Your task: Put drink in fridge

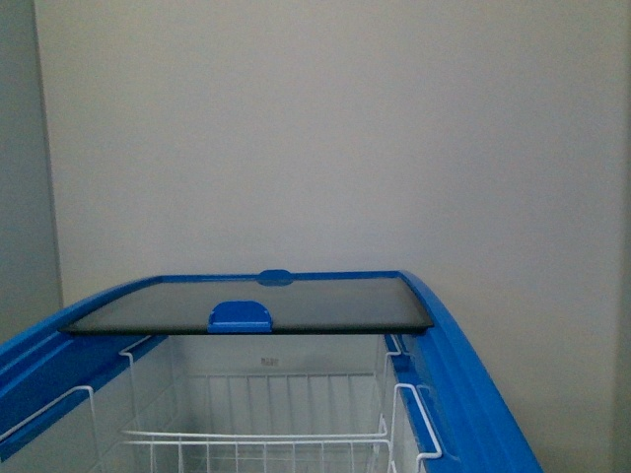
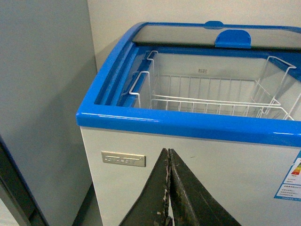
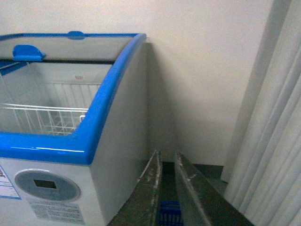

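Note:
The fridge [image 1: 463,355] is a white chest freezer with a blue top rim. Its glass lid [image 1: 246,304] is slid to the far end, so the near half stands uncovered over white wire baskets [image 1: 266,439]. In the left wrist view my left gripper [image 2: 168,153] is shut and empty, hanging in front of the fridge's white front wall [image 2: 211,165], below the rim. My right gripper [image 3: 165,155] is open with nothing between its fingers, beside the fridge's right front corner [image 3: 87,146]. The drink is out of view.
A blue mesh basket [image 3: 168,213] lies on the floor below the right gripper. Pale curtains [image 3: 273,141] hang at the right. A grey cabinet side [image 2: 42,113] stands close to the fridge's left side. A plain wall [image 1: 325,128] rises behind.

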`<state>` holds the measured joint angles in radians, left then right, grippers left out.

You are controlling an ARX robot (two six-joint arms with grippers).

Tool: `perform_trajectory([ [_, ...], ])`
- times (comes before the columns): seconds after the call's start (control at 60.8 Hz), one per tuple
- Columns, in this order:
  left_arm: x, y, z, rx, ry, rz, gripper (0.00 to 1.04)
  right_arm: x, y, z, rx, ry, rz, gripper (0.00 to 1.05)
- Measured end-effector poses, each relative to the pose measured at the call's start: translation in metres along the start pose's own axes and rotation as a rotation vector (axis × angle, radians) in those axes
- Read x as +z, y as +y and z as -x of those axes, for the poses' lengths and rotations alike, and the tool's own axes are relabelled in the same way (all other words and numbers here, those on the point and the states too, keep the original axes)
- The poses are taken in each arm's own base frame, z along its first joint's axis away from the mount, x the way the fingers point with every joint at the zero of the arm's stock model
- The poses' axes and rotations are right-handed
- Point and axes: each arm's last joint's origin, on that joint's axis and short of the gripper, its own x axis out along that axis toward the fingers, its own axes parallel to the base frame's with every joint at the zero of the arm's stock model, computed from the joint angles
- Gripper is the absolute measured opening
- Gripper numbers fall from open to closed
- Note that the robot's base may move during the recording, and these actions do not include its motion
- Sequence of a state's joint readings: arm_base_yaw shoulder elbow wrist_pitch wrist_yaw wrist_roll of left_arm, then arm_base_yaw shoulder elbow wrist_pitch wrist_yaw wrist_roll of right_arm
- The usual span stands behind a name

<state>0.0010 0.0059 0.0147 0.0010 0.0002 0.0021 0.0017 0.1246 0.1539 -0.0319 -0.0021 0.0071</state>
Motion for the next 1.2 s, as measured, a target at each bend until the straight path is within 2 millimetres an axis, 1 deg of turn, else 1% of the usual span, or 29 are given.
perform_trajectory([
  [0.033,0.0,0.0,0.0,0.0,0.0,0.0,0.03,-0.001,0.0,0.0,-0.001,-0.006,0.001,0.02],
  [0.181,0.0,0.0,0.0,0.0,0.0,0.0,0.03,-0.014,0.0,0.0,-0.002,0.009,0.003,0.03],
  [0.609,0.0,0.0,0.0,0.0,0.0,0.0,0.03,-0.028,0.0,0.0,-0.002,0.005,0.004,0.03],
  [0.675,0.0,0.0,0.0,0.0,0.0,0.0,0.03,-0.036,0.0,0.0,-0.002,0.0,0.004,0.03],
  [1.103,0.0,0.0,0.0,0.0,0.0,0.0,0.03,-0.035,0.0,0.001,-0.001,-0.01,0.004,0.03],
  [1.119,0.0,0.0,0.0,0.0,0.0,0.0,0.03,-0.035,0.0,0.001,-0.001,-0.01,0.005,0.03],
  [1.136,0.0,0.0,0.0,0.0,0.0,0.0,0.04,-0.035,0.0,0.001,-0.001,-0.01,0.005,0.06],
  [1.201,0.0,0.0,0.0,0.0,0.0,0.0,0.18,-0.035,0.0,0.001,-0.001,-0.01,0.005,0.2],
])
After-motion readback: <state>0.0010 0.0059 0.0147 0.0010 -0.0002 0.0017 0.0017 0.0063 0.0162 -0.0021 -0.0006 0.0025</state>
